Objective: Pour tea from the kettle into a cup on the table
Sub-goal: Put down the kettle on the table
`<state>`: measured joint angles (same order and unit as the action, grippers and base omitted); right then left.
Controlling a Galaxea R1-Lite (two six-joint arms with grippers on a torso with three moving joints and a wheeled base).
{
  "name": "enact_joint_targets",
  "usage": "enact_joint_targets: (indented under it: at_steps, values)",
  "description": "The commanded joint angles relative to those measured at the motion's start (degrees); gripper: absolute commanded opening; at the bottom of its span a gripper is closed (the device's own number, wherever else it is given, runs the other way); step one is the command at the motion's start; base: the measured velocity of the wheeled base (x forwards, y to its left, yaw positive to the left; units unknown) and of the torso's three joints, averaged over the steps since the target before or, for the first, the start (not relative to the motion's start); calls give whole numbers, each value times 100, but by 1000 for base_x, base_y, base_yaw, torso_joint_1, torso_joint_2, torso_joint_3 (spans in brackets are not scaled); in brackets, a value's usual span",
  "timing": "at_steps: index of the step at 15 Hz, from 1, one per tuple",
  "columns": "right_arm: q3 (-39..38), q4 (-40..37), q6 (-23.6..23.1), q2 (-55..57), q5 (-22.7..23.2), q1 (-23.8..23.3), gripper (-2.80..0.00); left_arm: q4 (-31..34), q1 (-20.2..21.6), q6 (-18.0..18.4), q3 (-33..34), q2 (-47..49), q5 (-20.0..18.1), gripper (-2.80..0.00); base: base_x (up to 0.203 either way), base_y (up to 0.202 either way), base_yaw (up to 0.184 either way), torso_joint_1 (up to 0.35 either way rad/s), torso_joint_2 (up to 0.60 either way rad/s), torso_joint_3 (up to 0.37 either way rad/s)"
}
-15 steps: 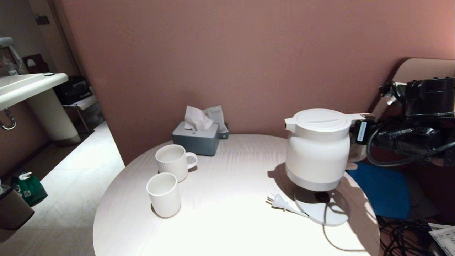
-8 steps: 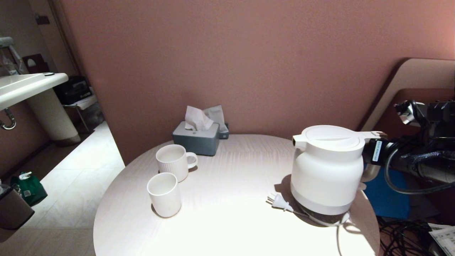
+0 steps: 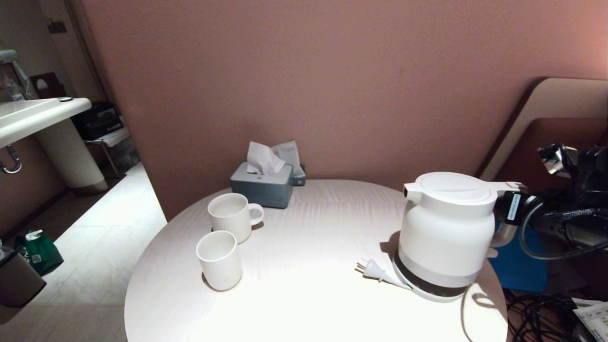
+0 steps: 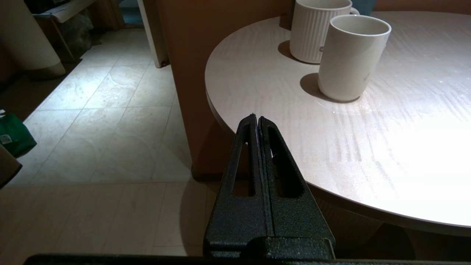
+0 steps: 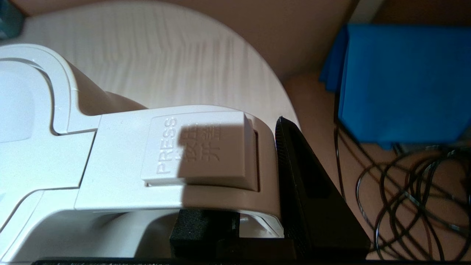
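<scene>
right hand (image 5: 257,221) clamped on the kettle (image 3: 446,232) handle, in plain view to the right of the kettle's body

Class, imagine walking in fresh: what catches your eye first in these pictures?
The big white kettle at the table's right edge, sitting on its grey base, with the right gripper clamped on its handle. Then the plain white cup and ribbed mug standing together at the left.

Terracotta wall (image 3: 332,71), tiled floor (image 3: 109,228), washbasin (image 3: 33,116)
</scene>
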<state>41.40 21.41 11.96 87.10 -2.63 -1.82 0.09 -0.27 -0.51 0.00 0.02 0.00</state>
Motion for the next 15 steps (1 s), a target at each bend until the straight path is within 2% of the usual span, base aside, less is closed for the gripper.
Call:
enact_joint_targets:
  at_steps: [1,7,15]
  values:
    - [-35,30,17,85,17,-21,-280,-1,0,-1,0,6,0,-280,0,0,0,0,0,0]
    - [0,38,-44,96,61,-47,-280,-1,-4,-6,0,6,0,-280,0,0,0,0,0,0]
    - [-156,447,-71,306,79,-170,-280,-1,-1,-3,0,6,0,-280,0,0,0,0,0,0]
